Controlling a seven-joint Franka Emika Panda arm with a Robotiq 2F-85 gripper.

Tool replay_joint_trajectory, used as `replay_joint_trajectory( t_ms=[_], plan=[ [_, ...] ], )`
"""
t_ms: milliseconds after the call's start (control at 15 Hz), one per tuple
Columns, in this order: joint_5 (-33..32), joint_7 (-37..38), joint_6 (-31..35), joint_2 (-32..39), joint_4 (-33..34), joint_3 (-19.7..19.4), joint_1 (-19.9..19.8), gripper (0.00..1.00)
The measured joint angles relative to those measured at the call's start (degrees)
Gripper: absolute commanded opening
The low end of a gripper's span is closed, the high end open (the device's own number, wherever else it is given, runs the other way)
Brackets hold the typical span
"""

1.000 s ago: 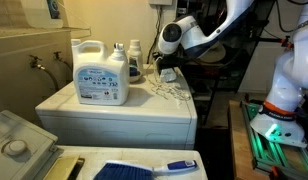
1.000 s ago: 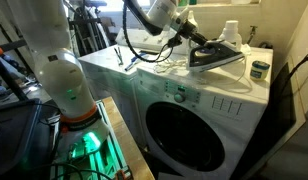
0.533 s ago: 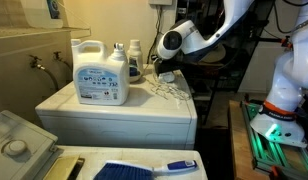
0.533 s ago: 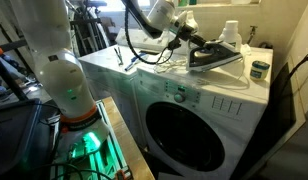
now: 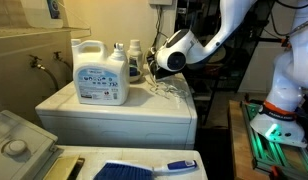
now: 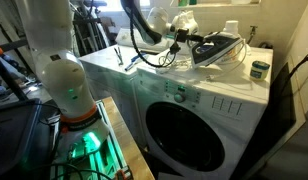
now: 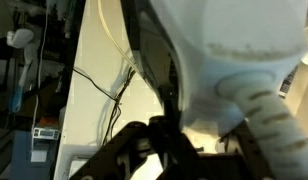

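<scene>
Iron (image 6: 219, 46) appears right of centre near the top in an exterior view, tilted, with its pointed front end raised off the washer surface (image 6: 134, 72). Your fingers (image 6: 184, 42) are closed on its handle. The cord (image 5: 170, 90) lies tangled on the surface, right of the detergent jug (image 5: 99, 72).

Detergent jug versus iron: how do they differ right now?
The detergent jug is white with a blue label; the iron is mostly dark. The jug stands upright, untouched; the iron sits tilted in the gripper. Both are over the washer top.
</scene>
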Motion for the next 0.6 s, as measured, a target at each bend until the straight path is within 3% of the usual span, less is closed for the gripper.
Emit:
replay_joint_trajectory(
  t_ms=[133,200,400,467,600],
  plan=[
    [-2.6,1.7,-4.1,1.0,-0.8,0.4,0.5,0.15],
    [-3.8,2.5,-6.2,1.5,-1.2,0.6,0.7,0.40],
    [-3.8,2.7,-6.4,1.9,-1.1,0.9,0.7,0.40],
    [-3.8,2.7,-6.4,1.9,-1.1,1.0,0.7,0.15],
    [-3.8,2.7,-6.4,1.9,-1.1,1.0,0.7,0.15]
  ],
)
